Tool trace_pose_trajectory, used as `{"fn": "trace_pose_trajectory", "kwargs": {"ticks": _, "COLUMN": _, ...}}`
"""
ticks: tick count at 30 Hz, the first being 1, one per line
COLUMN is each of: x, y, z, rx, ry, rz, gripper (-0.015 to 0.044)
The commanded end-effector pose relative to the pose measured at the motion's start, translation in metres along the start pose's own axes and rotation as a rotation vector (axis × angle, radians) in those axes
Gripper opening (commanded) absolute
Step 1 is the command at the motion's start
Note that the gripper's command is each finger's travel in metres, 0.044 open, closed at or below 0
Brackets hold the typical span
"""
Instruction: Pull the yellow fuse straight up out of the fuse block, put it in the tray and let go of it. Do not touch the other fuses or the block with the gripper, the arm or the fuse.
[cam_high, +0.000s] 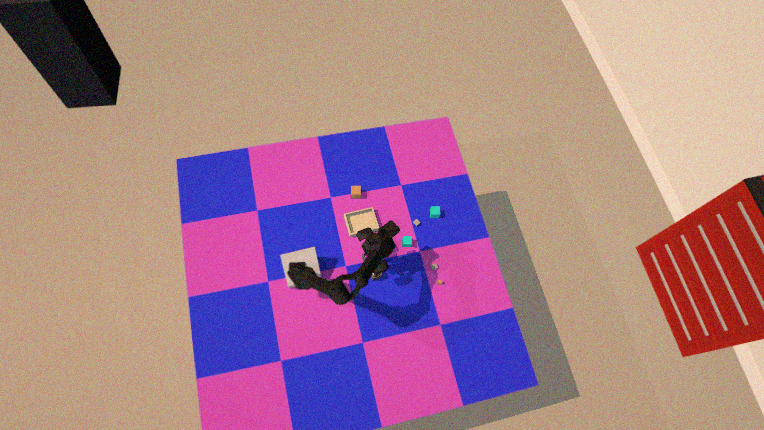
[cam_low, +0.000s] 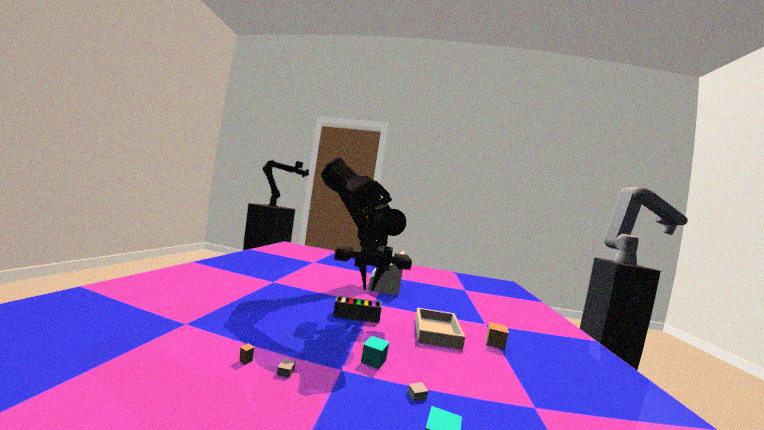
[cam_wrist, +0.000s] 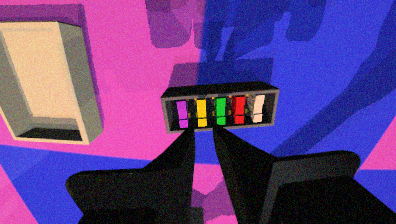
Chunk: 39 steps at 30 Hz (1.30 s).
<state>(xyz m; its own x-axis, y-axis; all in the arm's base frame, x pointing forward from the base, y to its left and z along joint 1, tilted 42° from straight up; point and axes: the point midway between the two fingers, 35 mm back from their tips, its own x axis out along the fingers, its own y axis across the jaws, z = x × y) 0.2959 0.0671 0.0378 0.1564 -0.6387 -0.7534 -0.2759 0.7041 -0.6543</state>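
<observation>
The arm's pincer (cam_low: 368, 290) (cam_wrist: 203, 130) hangs parted by a narrow gap, gripping nothing. Below, the fuse block (cam_low: 357, 311) (cam_wrist: 224, 126) seats the yellow fuse (cam_low: 366, 302) (cam_wrist: 201, 113) between purple and green; descending off-centre could knock either neighbour.

We see a plain grey-green back wall (cam_low: 481, 160) with a brown door (cam_low: 342, 154) in a pale frame (cam_low: 352, 123). To one side stands a beige wall (cam_low: 106, 133), to the other a whitish wall (cam_low: 732, 160), beneath a flat grey ceiling (cam_low: 454, 26). A pale skirting strip (cam_low: 128, 260) (cam_high: 630, 117) edges the speckled tan floor (cam_high: 133, 122) (cam_low: 689, 352). From overhead we also make out a bright red panel (cam_high: 700, 272) with parallel pale stripes. Light casts a dark, crisp-edged shadow (cam_high: 539, 331) over the floor.
</observation>
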Motion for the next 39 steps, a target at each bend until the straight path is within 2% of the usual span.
{"fn": "trace_pose_trajectory", "kwargs": {"ticks": 1, "x": 0.005, "y": 0.000, "z": 0.000, "rx": -0.003, "ry": 0.001, "rz": -0.003, "gripper": 0.0072}}
{"fn": "trace_pose_trajectory", "kwargs": {"ticks": 39, "x": 0.034, "y": -0.001, "z": 0.001, "rx": -0.003, "ry": 0.001, "rz": -0.005, "gripper": 0.0072}}
